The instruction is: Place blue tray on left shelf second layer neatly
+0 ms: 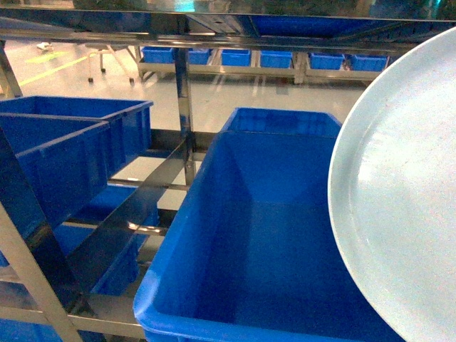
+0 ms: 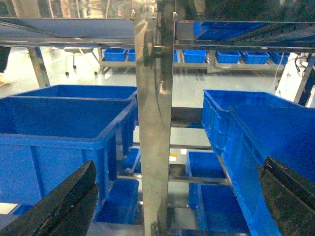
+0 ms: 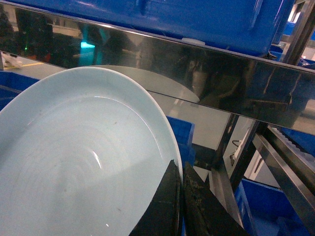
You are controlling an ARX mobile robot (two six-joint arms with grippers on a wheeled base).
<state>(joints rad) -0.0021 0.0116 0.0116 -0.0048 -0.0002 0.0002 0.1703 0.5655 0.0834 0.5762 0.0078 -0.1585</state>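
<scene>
The blue tray is a pale, glossy round dish, held tilted on edge at the right of the head view, above a big blue crate. In the right wrist view my right gripper is shut on the blue tray's rim, one black finger on each face. My left gripper is open and holds nothing, facing a steel post. Left of the post, a tier of the left shelf with a slanting steel rail carries deep-blue crates. Neither gripper shows in the head view.
A steel shelf rail runs close above the tray, with a blue crate on top. Blue crates fill the bays on both sides of the post, and more sit on lower tiers. Far racks with small blue bins stand across the floor.
</scene>
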